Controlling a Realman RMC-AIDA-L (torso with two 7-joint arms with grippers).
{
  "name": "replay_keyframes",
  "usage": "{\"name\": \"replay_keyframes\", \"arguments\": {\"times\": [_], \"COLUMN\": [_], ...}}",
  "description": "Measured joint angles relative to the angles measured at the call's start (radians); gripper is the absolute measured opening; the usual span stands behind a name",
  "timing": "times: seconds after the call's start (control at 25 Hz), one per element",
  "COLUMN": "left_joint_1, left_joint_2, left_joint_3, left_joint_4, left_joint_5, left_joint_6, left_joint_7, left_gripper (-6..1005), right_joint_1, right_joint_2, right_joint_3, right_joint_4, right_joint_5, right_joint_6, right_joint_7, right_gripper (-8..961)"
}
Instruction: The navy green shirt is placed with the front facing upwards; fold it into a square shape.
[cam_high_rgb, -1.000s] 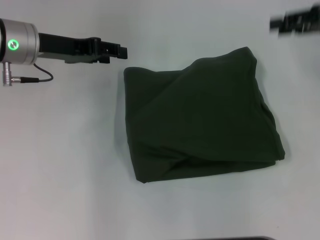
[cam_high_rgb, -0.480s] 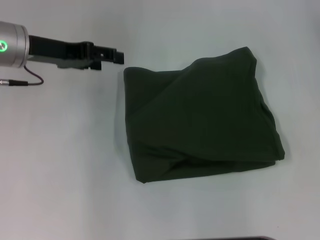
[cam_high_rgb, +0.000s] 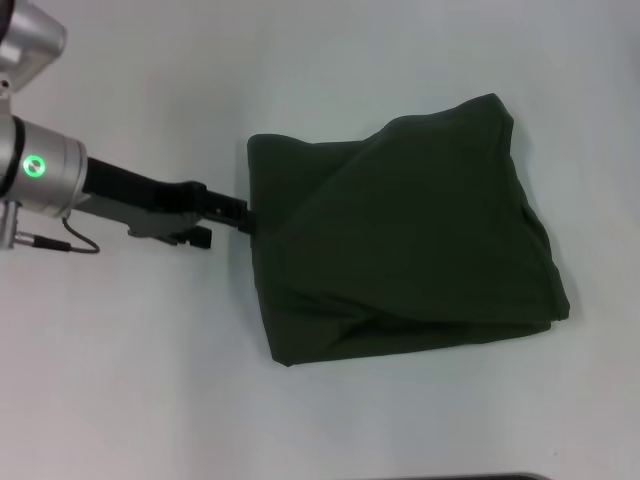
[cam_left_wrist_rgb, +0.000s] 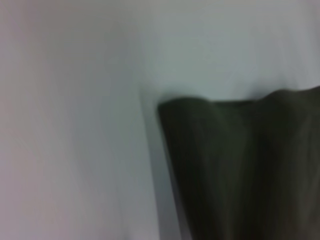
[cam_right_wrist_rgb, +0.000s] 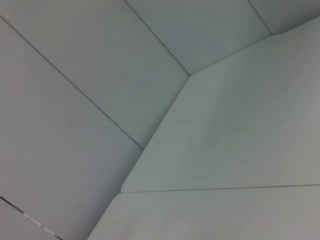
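Note:
The navy green shirt (cam_high_rgb: 400, 235) lies folded into a rough, slightly skewed square at the middle right of the white table. Its lettering, collar and label are hidden inside the folds. My left gripper (cam_high_rgb: 243, 216) reaches in from the left and its tip touches the shirt's left edge about halfway along. The left wrist view shows a corner of the dark shirt (cam_left_wrist_rgb: 240, 170) close up on the table. My right gripper does not show in any view.
The white table (cam_high_rgb: 130, 380) surrounds the shirt on all sides. A dark strip (cam_high_rgb: 450, 477) runs along the near edge. The right wrist view shows only pale panels with seams (cam_right_wrist_rgb: 165, 125).
My left arm has swung from beyond the shirt's far-left corner toward me and now meets the shirt's left edge. The right arm, at the top right a second ago, has left view.

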Motion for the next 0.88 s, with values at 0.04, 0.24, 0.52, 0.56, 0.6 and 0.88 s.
{"name": "replay_keyframes", "arguments": {"times": [0.04, 0.24, 0.52, 0.56, 0.6, 0.88], "left_joint_1": [0.001, 0.001, -0.019, -0.025, -0.030, -0.067], "left_joint_2": [-0.004, -0.025, -0.049, -0.052, -0.054, -0.071], "left_joint_3": [0.000, 0.001, 0.002, 0.002, 0.002, 0.023], "left_joint_4": [0.001, 0.010, 0.012, 0.012, 0.013, 0.038], "left_joint_5": [0.005, 0.009, 0.004, 0.005, 0.007, 0.009], "left_joint_6": [0.001, 0.007, 0.014, 0.016, 0.018, 0.010], "left_joint_7": [-0.004, -0.010, -0.025, -0.027, -0.028, -0.035], "left_gripper": [815, 815, 806, 804, 803, 791], "right_joint_1": [-0.002, -0.008, -0.012, -0.012, -0.012, -0.011], "right_joint_2": [0.000, 0.000, -0.002, -0.002, -0.002, -0.002], "right_joint_3": [0.000, 0.002, 0.003, 0.004, 0.005, 0.005], "right_joint_4": [0.000, 0.000, 0.000, 0.000, 0.000, 0.000], "right_joint_5": [0.000, 0.001, 0.002, 0.002, 0.002, 0.002], "right_joint_6": [0.000, 0.000, 0.001, 0.001, 0.001, 0.004], "right_joint_7": [0.000, 0.000, 0.000, 0.000, 0.000, 0.000], "right_gripper": [930, 930, 930, 930, 930, 931]}}
